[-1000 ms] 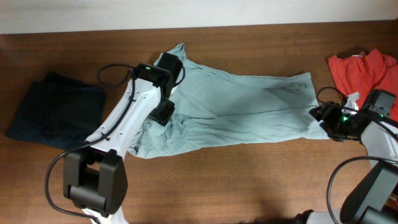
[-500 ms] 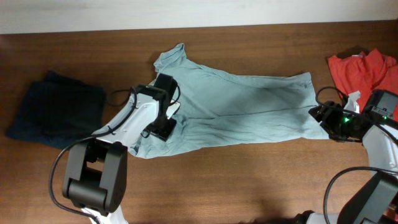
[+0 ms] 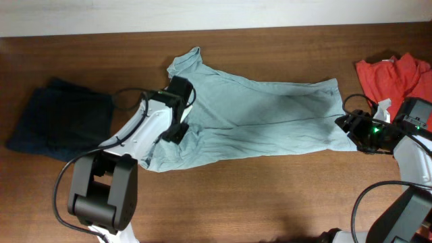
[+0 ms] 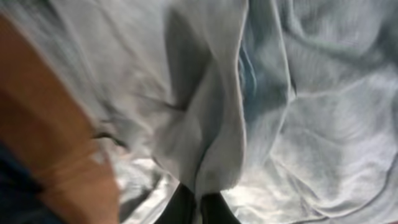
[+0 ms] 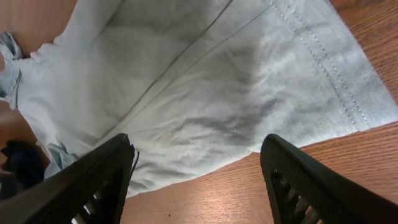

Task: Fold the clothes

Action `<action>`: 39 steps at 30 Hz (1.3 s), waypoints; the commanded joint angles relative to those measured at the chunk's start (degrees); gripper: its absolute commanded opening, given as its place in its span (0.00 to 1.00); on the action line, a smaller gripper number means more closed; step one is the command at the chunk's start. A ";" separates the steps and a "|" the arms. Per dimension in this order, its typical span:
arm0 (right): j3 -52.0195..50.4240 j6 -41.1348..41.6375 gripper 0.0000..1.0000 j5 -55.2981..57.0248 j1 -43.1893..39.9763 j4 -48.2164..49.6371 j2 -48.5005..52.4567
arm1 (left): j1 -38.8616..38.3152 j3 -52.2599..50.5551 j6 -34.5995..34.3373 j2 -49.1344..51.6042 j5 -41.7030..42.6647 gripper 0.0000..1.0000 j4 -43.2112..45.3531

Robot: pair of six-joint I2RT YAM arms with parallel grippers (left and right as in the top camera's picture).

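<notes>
Left pincer (image 4: 199,202) has just clenched. A second ago its jaws stood wide over the cloth; now they pinch a raised fold of the pale blue-green trouser-like garment of thin wrinkly cloth (image 3: 270,111), close to its left end, left of centre in the overhead frame. The arm has also slid down-frame, uncovering the garment's upper-left corner. I judge the first grasp made, though nothing is lifted yet.

Right pincer (image 5: 199,143) has not changed. It is released, its fingers spread over the hemmed right end of the garment and holding nothing. That end probably needs gripping before any fold can start.

The garment lies lengthwise across the middle of the frame, mostly flat, bunched only around the left grip.

Nearest the robot, the brown wooden table (image 3: 270,196) runs bare along the lower frame, leaving wide room to draw cloth that way. At mid-frame left, a heap of dark navy clothes (image 3: 61,125) sits apart from the garment's left edge. At upper right, a bright red garment (image 3: 391,74) lies near the hem and the right arm, so that side looks tight. Farthest, a bare strip of wood separates the garment's upper edge from the table's back edge.
</notes>
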 commanded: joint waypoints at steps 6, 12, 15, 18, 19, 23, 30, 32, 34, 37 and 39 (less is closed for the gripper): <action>0.68 -0.79 0.68 -0.74 0.52 -0.07 -1.03 | 0.39 5.35 4.04 0.68 -4.07 0.32 5.40; 0.68 -0.79 0.68 -0.74 0.52 -0.09 -1.03 | 2.40 5.35 4.20 0.68 -4.33 0.34 8.57; 0.68 -0.79 0.68 -0.74 0.52 -0.28 -1.03 | 3.61 5.57 3.93 0.66 -4.26 0.34 6.45; 0.68 -0.85 0.68 -0.76 0.52 -0.79 -1.03 | 3.78 6.19 1.73 0.66 -3.89 0.34 1.84; 0.68 -1.53 0.68 -0.92 0.55 -0.90 -1.03 | 3.78 6.29 0.76 0.59 -3.74 0.37 0.90; 0.68 -1.86 0.68 -0.98 0.59 -0.92 -1.03 | 3.78 7.13 -1.22 0.55 1.73 0.48 -2.21; 0.68 -2.97 0.68 -0.74 0.57 -1.97 -1.03 | 3.54 7.23 -1.20 0.55 11.23 0.49 -10.56; 0.68 -2.97 0.68 -0.74 0.59 -1.97 -1.03 | 3.45 7.04 -1.14 0.57 11.15 0.50 -10.19; 0.68 -2.97 0.68 -0.74 0.57 -1.97 -1.03 | 3.45 6.34 -0.94 0.57 11.19 0.51 -8.44; 0.68 -2.95 0.68 -0.74 0.57 -1.99 -1.03 | 3.45 4.04 -0.31 0.94 11.19 0.51 -4.24; 0.68 -2.95 0.68 -0.74 0.57 -1.99 -1.03 | 3.45 2.51 0.13 1.51 11.19 0.51 -2.21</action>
